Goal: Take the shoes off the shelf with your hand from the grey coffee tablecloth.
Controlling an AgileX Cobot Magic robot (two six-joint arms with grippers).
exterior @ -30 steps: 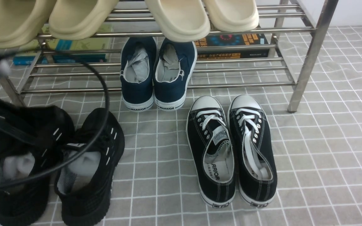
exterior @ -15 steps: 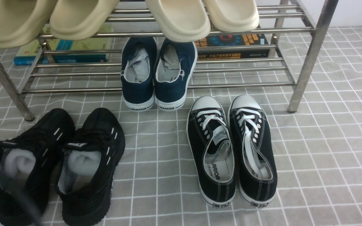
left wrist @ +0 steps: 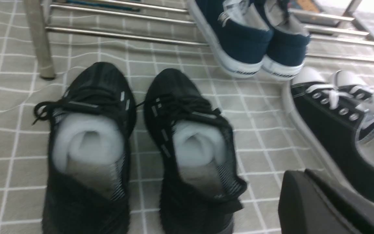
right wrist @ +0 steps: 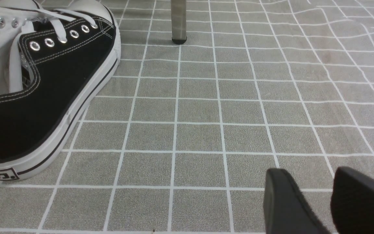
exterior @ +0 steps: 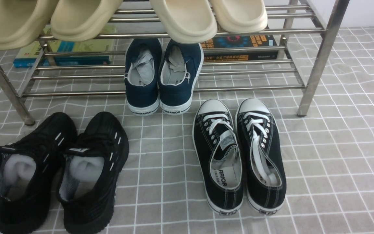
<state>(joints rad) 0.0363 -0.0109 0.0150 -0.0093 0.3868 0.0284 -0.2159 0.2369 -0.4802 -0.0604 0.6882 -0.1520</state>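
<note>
obliquely, black knit sneakers (exterior: pixel 93 172), toes shelfward

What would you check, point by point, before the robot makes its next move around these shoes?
1. Black knit sneakers side by side on the grey grid cloth: ok.
2. White stuffing inside both knit sneakers: ok.
3. Left gripper shut and holding nothing: ok.
4. Right gripper holding nothing: ok.
5. Navy WARRIOR shoes off the metal shoe rack: not ok, they sit on its lower tier.
6. Weight of the cream clogs on the rack: cannot tell.
</note>
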